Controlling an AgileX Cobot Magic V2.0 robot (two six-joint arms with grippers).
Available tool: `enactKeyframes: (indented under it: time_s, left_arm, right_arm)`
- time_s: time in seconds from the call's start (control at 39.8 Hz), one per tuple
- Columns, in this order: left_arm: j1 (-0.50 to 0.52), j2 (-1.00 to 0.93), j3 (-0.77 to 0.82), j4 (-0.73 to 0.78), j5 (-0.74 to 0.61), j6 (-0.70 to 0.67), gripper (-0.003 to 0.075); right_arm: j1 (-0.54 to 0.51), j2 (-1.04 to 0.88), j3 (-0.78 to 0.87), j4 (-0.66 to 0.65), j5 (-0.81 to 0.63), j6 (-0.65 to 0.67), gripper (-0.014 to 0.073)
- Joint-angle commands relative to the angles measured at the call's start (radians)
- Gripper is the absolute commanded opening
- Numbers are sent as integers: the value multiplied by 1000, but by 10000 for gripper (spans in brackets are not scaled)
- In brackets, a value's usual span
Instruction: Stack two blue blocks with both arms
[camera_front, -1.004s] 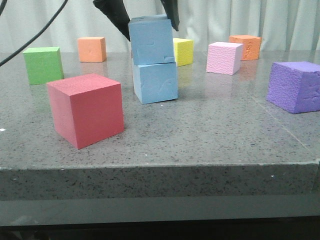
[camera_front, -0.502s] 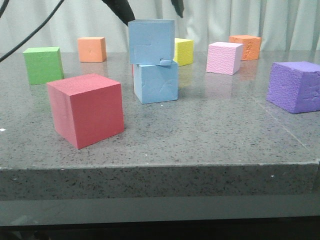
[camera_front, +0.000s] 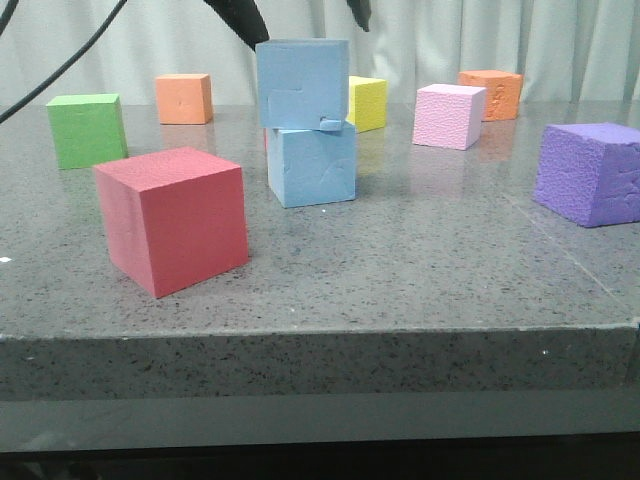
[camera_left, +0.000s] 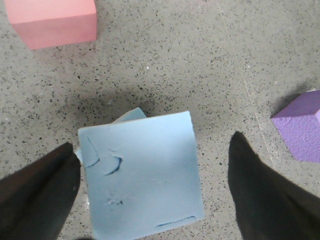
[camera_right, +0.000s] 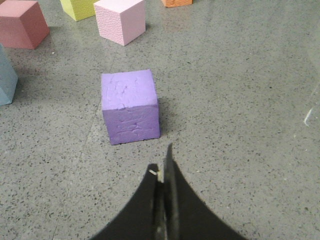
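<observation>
Since the earlier frame, we noted the left gripper (camera_left: 150, 195) had lifted clear — fingers spread, touching nothing. Upper blue block (camera_front: 302, 84) rested on the lower blue block (camera_front: 312, 167), offset leftward. Right gripper (camera_right: 162, 200) was pressed together beside the purple cube (camera_right: 130, 106).

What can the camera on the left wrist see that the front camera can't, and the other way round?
Only the left wrist view shows the top blue block's upper face from above, with the open left gripper straddling it without touching. Only the front view shows the green cube, the yellow cube, the pink cube and two orange cubes. Both show the stacked blue blocks and the purple cube.
</observation>
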Motion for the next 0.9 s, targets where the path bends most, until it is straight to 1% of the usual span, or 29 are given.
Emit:
enactKeyframes:
  time_s: [0.0, 0.18, 0.28, 0.33, 0.43, 0.48, 0.65, 0.78, 0.88]
  left_arm:
    - [-4, -67, -33, 9, 17, 2, 588]
    - [-4, -78, -78, 26, 17, 2, 582]
    - [-4, -84, -105, 28, 17, 2, 534]
    - [-4, -84, -118, 28, 17, 5, 488]
    - [-4, -84, -132, 47, 17, 5, 360]
    - [-4, -84, -132, 54, 17, 5, 285]
    - [-4, -84, -132, 56, 16, 5, 82]
    - [-4, -85, -132, 63, 17, 25, -20]
    - [-4, -89, -132, 78, 17, 50, -20]
  right_arm:
    - [-2, 2, -24, -5, -70, -7, -68]
    - [-2, 2, -24, -5, -70, -7, -68]
    - [-2, 2, -24, -5, -70, -7, -68]
    - [-2, 2, -24, -5, -69, -7, -68]
    - [-2, 2, -24, -5, -69, -7, -68]
    - [-2, 2, -24, -5, -69, -7, -68]
    - [-2, 2, -24, -5, -69, -7, -68]
    - [-2, 2, -24, -5, -69, -7, -68]
    - [-2, 2, -24, -5, -69, -7, -68]
